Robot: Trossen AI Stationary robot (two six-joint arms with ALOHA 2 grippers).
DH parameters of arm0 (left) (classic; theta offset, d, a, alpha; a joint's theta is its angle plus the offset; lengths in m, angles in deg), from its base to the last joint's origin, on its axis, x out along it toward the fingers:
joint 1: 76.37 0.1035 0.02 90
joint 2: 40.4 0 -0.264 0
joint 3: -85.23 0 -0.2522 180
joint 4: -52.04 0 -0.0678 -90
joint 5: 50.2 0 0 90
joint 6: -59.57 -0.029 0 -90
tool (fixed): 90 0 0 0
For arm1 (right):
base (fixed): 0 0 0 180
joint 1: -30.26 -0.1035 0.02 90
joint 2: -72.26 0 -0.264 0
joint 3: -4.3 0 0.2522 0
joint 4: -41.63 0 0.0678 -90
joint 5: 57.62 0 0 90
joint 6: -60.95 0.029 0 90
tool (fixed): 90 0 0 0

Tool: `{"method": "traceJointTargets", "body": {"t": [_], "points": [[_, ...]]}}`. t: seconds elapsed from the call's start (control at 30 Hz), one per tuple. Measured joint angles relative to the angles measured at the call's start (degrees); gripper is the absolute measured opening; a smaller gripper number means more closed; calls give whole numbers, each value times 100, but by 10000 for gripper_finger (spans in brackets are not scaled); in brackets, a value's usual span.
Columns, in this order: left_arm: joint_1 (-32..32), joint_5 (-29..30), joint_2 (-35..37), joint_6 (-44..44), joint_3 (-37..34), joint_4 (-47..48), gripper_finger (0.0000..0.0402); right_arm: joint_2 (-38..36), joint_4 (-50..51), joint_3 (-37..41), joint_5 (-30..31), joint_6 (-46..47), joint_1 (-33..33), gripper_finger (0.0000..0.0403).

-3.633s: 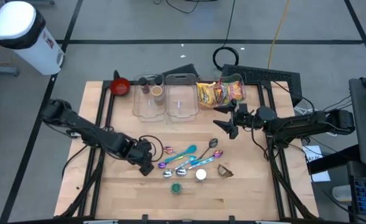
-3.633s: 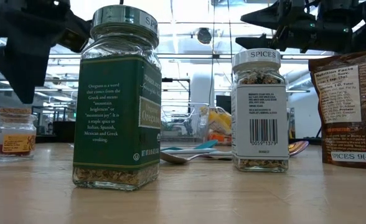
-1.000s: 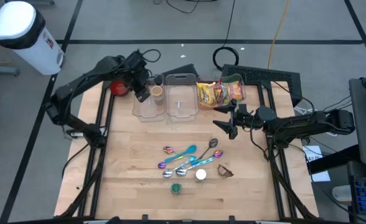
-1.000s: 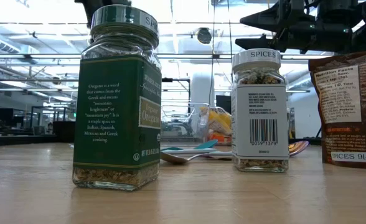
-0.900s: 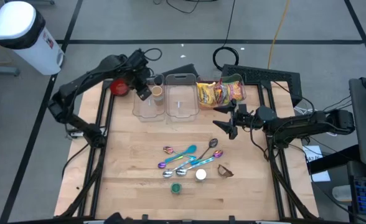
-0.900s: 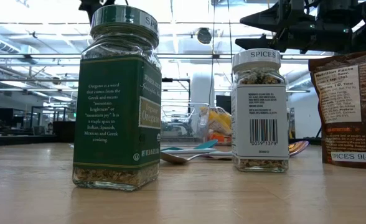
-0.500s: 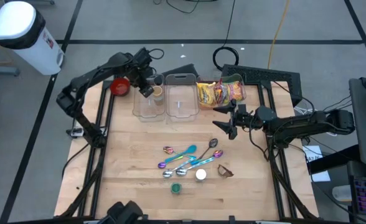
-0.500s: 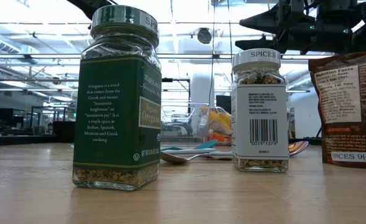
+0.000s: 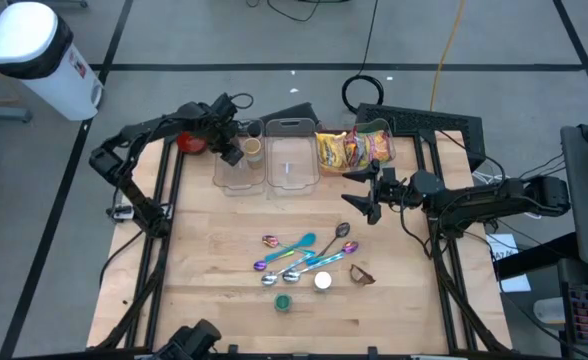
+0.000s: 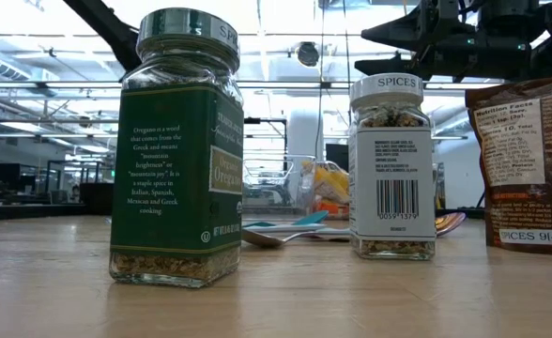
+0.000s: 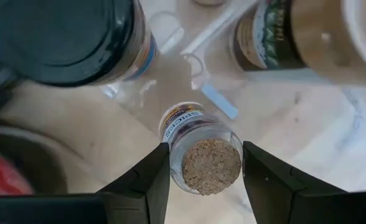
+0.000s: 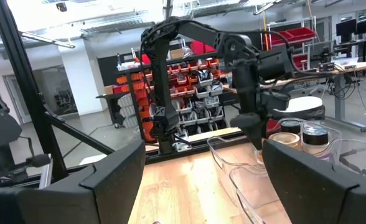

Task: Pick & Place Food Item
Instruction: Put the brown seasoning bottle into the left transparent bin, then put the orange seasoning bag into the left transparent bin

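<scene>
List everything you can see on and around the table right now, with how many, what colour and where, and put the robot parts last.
Clear bins: three, side by side at the table's far edge; jars in the left one.
Cork-topped spice jar: one, clear, between the left gripper's fingers over the left bin.
Snack bags: yellow and red, in the right bin; count unclear.
Red bowl: one, left of the bins.
Spoons: a cluster, blue and iridescent, table centre.
Oregano jar: one, green label, near edge.
Spices jar: one, white label, right of the oregano jar.
Brown pouch: one, right of the spices jar.
White bin: one, on the floor.
Left gripper: over the left bin.
Right gripper: open, above the table's right side.
</scene>
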Motion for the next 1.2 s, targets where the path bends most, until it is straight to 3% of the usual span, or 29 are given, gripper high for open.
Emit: {"method": "traceJointTargets", "body": {"t": [0.3, 0.63, 0.93, 1.07, 1.2], "points": [[8, -87, 7, 147, -488, -862, 170, 0, 0, 0, 13, -2, 0, 318], [-6, -87, 7, 291, -496, -917, 174, 0, 2, 0, 15, -2, 2, 318], [-149, -84, 7, 332, -451, -819, 340, 0, 6, 0, 17, -2, 2, 318], [-136, -66, 88, 407, -268, -576, 381, 0, 7, 0, 17, -2, 0, 318], [-136, -68, 354, 446, -43, -458, 397, 0, 11, 0, 17, -2, 0, 318]]}}
